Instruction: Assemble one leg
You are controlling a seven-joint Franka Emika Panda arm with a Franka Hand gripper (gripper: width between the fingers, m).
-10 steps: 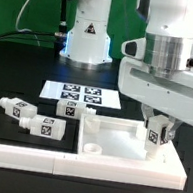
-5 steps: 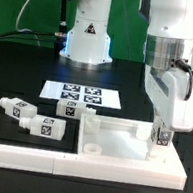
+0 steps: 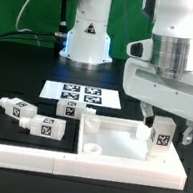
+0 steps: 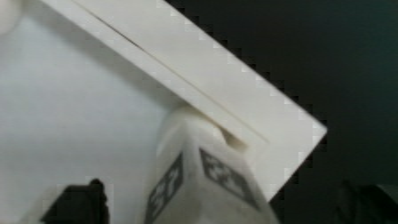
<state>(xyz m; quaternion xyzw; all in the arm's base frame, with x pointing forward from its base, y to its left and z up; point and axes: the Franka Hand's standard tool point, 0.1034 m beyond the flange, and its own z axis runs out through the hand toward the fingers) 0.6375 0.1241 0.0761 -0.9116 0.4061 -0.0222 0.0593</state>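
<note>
Nearest the camera in the exterior view, a long white L-shaped plastic rail (image 3: 73,166) runs along the front of the black table (image 3: 17,72). It turns up toward the back at about 9 o'clock. Just behind it lies a big flat white square plastic panel (image 3: 112,146).

On the panel's near right corner, at about 4 o'clock in the picture, stands the small stubby white plastic leg (image 3: 162,138). It is upright, and its black-and-white square tag faces the camera. The gripper (image 3: 166,130) hangs right over the leg, with one dark finger (image 3: 145,120) on each side of it. The fingers are spread wide and do not touch the leg; there is a gap on both sides.

In the wrist view the leg (image 4: 199,175) sits at the panel's (image 4: 89,100) corner. One dark fingertip (image 4: 80,203) stands apart from it. The other fingertip is hard to see against the dark table, but it seems to be apart too.

At about 8 o'clock two loose white pegs with tags (image 3: 21,113) (image 3: 47,128) lie on their sides on the table. Another short white peg (image 3: 89,128) lies on its side by the panel's far left corner. I cannot tell if it is on the panel or just beside it.

Farther back, near the middle, lies the marker board (image 3: 81,99). Behind that, at about 12 o'clock, stands the round white robot base (image 3: 89,38).
</note>
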